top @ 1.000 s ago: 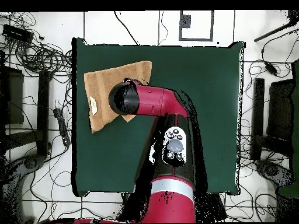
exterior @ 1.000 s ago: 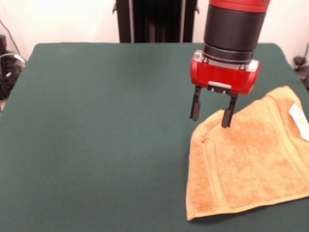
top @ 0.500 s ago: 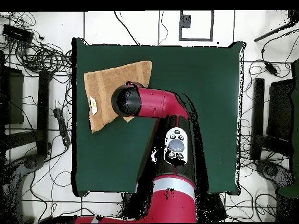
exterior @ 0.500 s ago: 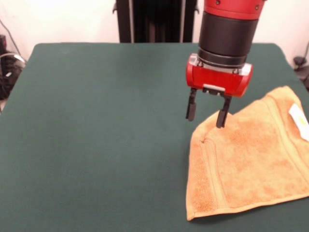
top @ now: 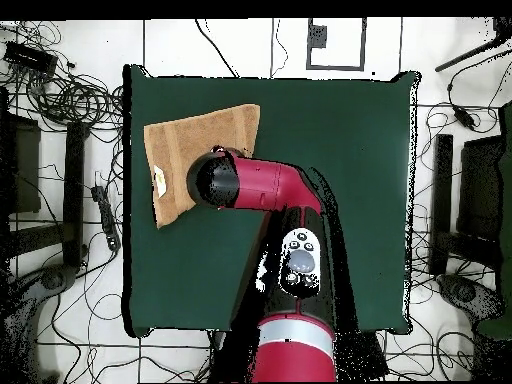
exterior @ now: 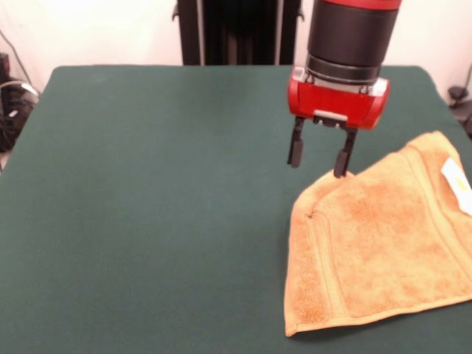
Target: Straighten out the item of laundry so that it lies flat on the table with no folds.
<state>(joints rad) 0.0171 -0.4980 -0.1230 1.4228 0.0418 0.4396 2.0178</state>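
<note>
Overhead, hung the red and black two-fingered tool (exterior: 318, 157) with jaws spread apart and nothing between them, tips clear of the cloth. Hovered right over the pointed far corner of the small orange-tan terry-cloth towel (exterior: 383, 243), one finger just above that corner's edge, the other over bare dark green felt worktop (exterior: 147, 184) beside it. Carried by the red and black arm (top: 262, 184), which in the overhead view hid that corner from sight.

Below and outward from the tool, spread the towel in a rough triangle toward the front view's lower right, resting on the worktop close to one side edge and well away from the middle. Showed a doubled border along its near-left side, with a small pucker just under the tool, so judged as folded over on itself rather than lying as a single open rectangle. Bore a small white label with yellow print (exterior: 457, 184) near the right edge of the front view.

Judged the coming move to hinge on this: towel's bulk lying away from the tool toward the worktop's side, corner directly beneath, so a straight descent likely enough to pinch it.
</note>
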